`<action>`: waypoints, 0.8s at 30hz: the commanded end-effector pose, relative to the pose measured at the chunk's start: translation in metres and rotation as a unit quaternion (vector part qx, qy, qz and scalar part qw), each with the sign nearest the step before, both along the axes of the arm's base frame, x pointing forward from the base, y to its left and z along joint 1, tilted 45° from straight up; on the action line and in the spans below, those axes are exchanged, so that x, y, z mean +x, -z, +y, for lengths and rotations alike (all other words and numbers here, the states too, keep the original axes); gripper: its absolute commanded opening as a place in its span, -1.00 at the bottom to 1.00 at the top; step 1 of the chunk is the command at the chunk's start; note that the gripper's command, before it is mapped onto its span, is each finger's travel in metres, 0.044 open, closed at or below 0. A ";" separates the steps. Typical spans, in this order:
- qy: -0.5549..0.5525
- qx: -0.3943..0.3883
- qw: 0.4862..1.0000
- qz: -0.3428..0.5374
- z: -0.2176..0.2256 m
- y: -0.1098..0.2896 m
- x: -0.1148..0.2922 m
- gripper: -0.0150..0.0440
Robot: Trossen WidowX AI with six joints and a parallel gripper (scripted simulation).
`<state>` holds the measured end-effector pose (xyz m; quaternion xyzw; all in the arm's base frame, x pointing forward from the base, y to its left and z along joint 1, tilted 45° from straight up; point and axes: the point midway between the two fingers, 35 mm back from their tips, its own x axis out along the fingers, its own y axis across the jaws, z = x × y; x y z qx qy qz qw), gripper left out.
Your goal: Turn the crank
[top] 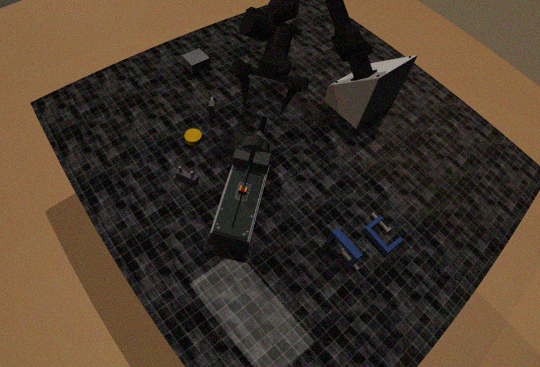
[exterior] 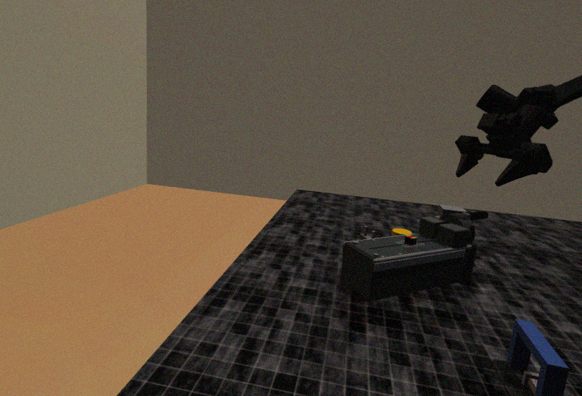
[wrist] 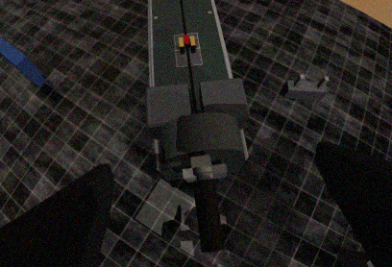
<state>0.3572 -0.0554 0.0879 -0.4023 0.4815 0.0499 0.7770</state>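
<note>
Black gripper (exterior: 483, 171) is hanging spread wide and holding nothing, well above the crank handle (wrist: 210, 215) of the slide machine (top: 239, 205) sitting on the desk (top: 65, 71); no readable writing is showing.

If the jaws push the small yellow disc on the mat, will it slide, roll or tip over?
The yellow disc lies flat and is low and wide, so it would probably slide, not tip. It could roll only if it were stood on edge. It looks small, likely light, though its weight cannot be seen.
</note>
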 end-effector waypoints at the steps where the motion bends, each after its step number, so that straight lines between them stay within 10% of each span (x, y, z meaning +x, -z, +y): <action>1: -0.010 0.002 1.000 0.006 0.000 0.001 -0.004 1.00; 24: -0.010 0.001 1.000 0.007 -0.042 0.043 -0.010 1.00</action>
